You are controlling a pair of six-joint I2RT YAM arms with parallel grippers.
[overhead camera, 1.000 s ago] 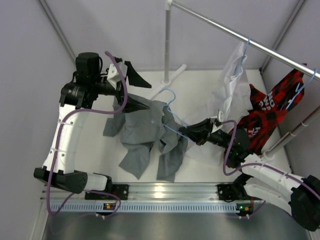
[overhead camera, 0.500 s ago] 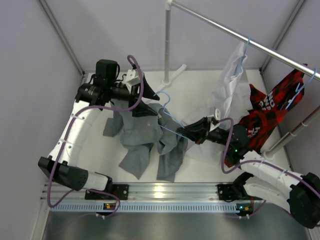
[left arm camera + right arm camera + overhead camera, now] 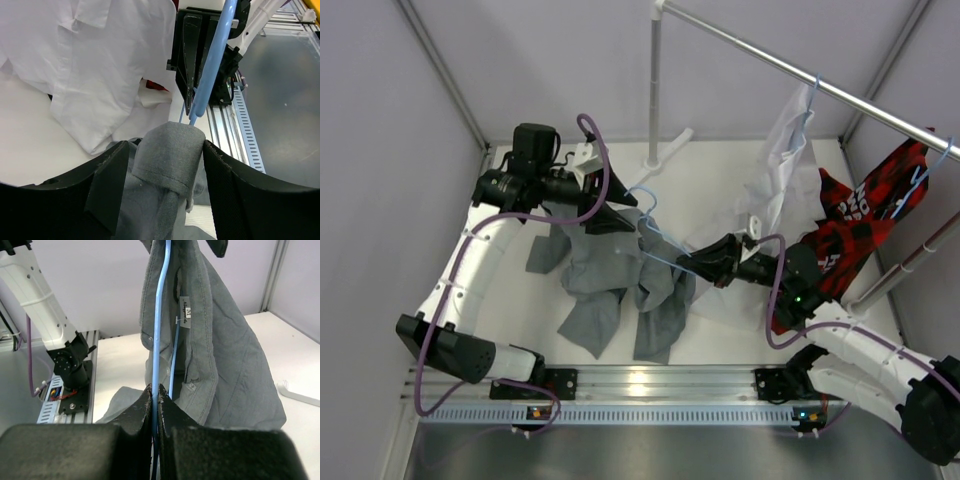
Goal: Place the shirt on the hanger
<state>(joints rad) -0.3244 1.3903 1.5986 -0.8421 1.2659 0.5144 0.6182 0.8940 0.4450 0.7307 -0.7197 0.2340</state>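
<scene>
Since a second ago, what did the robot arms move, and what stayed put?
The left pincer, still open around a fold of the shirt, swung in toward the middle of the table, coming closer to the hanger. The right pincer stayed clamped on the hanger, hardly shifting. The white shirt and red-and-black garment hang as before.
</scene>
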